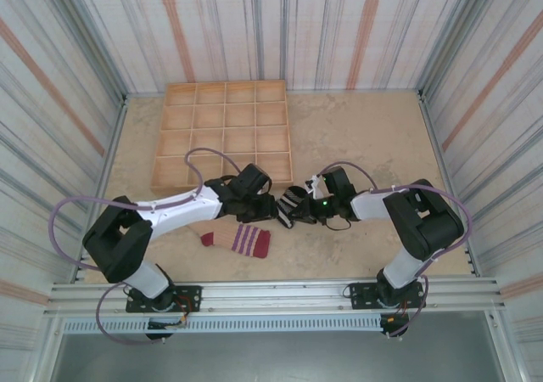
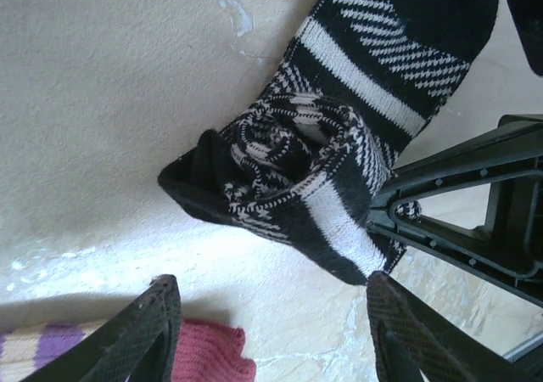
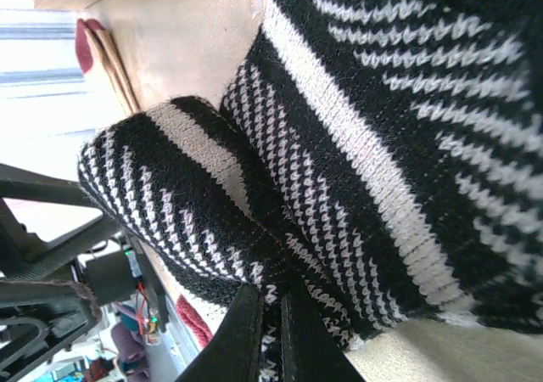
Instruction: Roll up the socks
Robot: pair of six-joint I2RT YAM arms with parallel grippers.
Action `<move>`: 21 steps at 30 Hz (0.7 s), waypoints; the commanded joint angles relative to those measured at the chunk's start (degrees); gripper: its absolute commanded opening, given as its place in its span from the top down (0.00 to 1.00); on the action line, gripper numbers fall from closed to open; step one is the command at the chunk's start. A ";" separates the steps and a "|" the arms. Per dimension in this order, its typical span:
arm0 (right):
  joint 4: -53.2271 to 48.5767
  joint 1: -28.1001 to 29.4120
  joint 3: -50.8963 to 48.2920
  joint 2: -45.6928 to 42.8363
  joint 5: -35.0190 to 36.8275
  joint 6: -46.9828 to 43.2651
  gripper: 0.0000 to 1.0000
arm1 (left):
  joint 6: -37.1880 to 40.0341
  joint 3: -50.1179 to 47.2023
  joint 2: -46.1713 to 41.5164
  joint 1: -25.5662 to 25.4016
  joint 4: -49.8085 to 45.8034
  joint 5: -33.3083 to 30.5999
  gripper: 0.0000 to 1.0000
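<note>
Top external view puts the black sock near the middle of the table, between the two grippers. The beige sock lies flat at its 7 o'clock, and the wooden tray sits off at 11 o'clock.

From the left wrist, the black sock is partly rolled: a loose spiral sits at one end and the rest of the fabric trails away toward 1 o'clock. The left gripper hovers just short of that spiral with its fingers spread wide and nothing between them. The right gripper has its fingers pressed together on a fold at the sock's edge, at roughly 4 o'clock of the roll in the left wrist view.

The main risk, as I judge it, is that the spiral springs open, since nothing clamps it and knit fabric relaxes readily. A pull from the pinched edge could also drag the whole sock and skew the roll into a cone. The beige sock's red end lies just beside one left finger, so a careless closing could snag it as well.
</note>
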 commanded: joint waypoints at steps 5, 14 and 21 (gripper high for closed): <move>-17.12 -0.84 -1.58 3.40 11.95 1.78 1.00 | -11.77 -6.83 -1.67 -0.71 14.54 -1.97 0.43; -16.81 -0.94 -1.35 3.30 11.51 1.90 1.00 | -19.76 -11.11 0.30 -1.67 24.67 -5.93 0.44; -17.52 -0.97 -0.26 3.91 11.38 1.12 1.00 | -21.48 -11.38 3.16 -1.89 29.68 -6.68 0.45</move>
